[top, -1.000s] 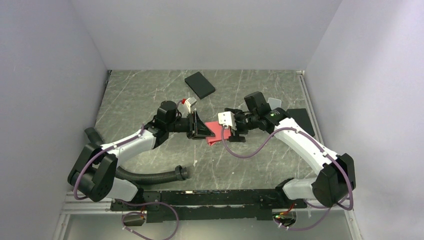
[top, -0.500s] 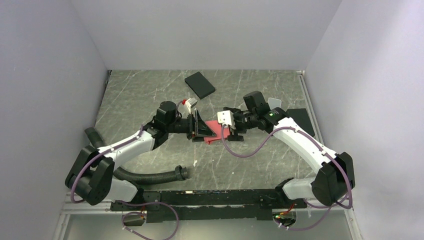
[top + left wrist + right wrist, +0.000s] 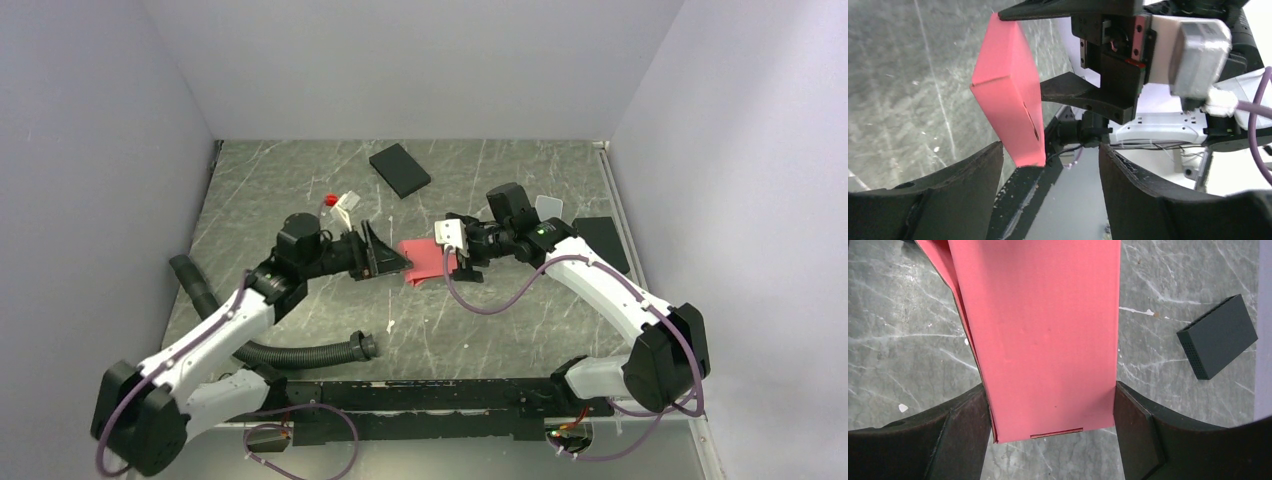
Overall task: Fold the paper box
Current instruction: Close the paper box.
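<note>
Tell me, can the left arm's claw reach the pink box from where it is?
Probably yes. The left gripper stands open, facing the near end of the paper box with nothing between them. The right gripper grips only the far end.

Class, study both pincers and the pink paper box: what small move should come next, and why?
Probably ease the left pincer further back from the paper box's free end. It stands open just short of the box, which the right pincer grips across its width, and the box looks opened out.
</note>
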Motion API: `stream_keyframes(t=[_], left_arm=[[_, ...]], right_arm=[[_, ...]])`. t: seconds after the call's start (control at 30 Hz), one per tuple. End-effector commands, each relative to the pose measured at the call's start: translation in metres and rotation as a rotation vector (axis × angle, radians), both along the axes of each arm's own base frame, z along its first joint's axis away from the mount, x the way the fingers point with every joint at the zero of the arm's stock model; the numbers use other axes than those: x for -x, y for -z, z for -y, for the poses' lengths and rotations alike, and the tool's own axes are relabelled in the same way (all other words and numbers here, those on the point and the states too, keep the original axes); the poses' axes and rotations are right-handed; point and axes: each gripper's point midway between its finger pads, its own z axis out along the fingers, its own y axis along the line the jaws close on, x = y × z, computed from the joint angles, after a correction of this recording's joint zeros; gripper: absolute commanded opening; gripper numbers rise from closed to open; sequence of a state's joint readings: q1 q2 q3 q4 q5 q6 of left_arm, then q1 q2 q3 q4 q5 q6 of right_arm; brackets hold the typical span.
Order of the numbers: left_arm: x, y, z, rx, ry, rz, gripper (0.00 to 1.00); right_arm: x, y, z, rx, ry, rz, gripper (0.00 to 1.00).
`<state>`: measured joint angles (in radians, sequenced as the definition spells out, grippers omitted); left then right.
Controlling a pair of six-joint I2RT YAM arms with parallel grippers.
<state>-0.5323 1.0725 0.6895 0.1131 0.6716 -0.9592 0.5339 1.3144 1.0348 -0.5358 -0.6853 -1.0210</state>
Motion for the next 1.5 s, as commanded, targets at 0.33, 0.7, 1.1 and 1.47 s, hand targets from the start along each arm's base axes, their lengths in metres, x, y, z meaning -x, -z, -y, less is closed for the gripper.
stream_keyframes(t=[0.33, 0.7, 1.1, 1.47], left_arm=[[0.024, -0.024, -0.057, -0.071, -0.159, 0.668, 0.88], [0.020, -0.025, -0.065, -0.461, 0.118, 1.139, 1.00], [0.029, -0.008, -0.039, -0.374, 0.249, 1.250, 1.00], [0.028, -0.008, -0.026, -0.415, 0.215, 1.275, 0.99]], right_arm=[[0.020, -0.009, -0.016, -0.108, -0.056, -0.158, 0.53], [0.030, -0.007, -0.017, -0.118, -0.089, -0.218, 0.52], [0.028, -0.009, -0.020, -0.119, -0.071, -0.238, 0.52], [0.027, -0.008, -0.024, -0.117, -0.057, -0.260, 0.52]])
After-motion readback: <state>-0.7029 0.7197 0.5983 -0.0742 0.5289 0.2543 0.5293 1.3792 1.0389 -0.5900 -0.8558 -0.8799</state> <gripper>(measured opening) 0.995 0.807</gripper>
